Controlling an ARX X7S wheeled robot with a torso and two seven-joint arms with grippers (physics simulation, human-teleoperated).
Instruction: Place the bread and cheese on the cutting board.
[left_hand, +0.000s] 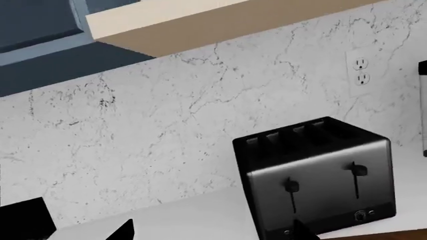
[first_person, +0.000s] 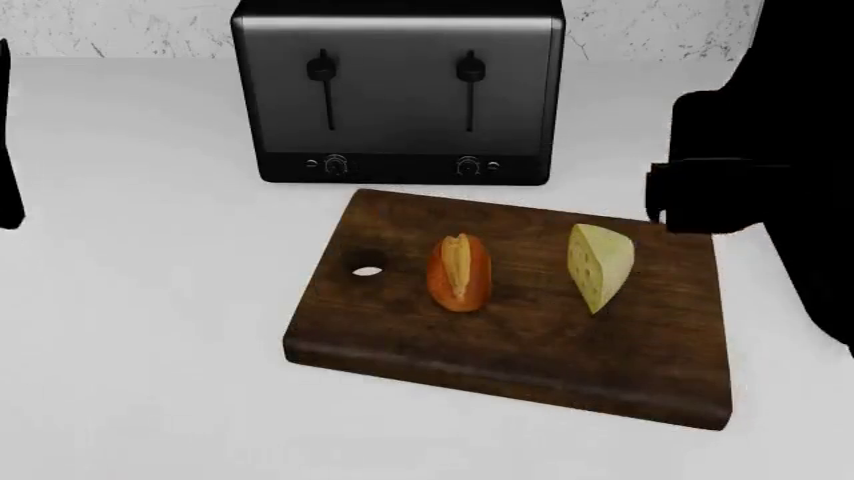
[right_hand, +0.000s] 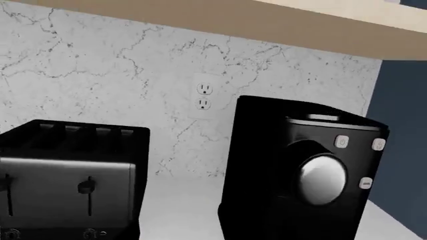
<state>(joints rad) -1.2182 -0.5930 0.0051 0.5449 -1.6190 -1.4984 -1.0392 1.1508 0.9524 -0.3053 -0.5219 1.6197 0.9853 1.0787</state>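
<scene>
Item: cutting board (first_person: 534, 350), dark brown, lying flat on the white tabletop (first_person: 147, 330) just in front of the toaster (first_person: 398, 90); its small round hole (first_person: 367, 271) sits toward your left end. Item: bread (first_person: 459, 272), orange-brown roll with a pale split, resting on the board near its middle, long axis running front to back. Item: cheese (first_person: 601, 264), pale yellow wedge, holed face showing, resting on the board to the right of the bread and apart from it; neither piece overhangs an edge. Item: right arm (first_person: 761, 180), a dark mass at the right of the head view, above and beside the board's far right corner; you cannot tell from any view whether its fingers are apart or together, as none shows them clearly. Item: left arm (first_person: 8, 150), a dark sliver at the left edge, well apart from the board; the state of its fingers cannot be told either. Other stock: a black appliance with a silver dial (right_hand: 313, 175) to the right of the toaster, and a wall outlet (right_hand: 204, 97) on the marbled backsplash. Assessment: both goods appear placed, so the step in hand is likely a clean withdrawal. Advice: lift the right arm up and away before swinging it, keeping it off the cheese and the appliances behind, so nothing is nudged off the board.
</scene>
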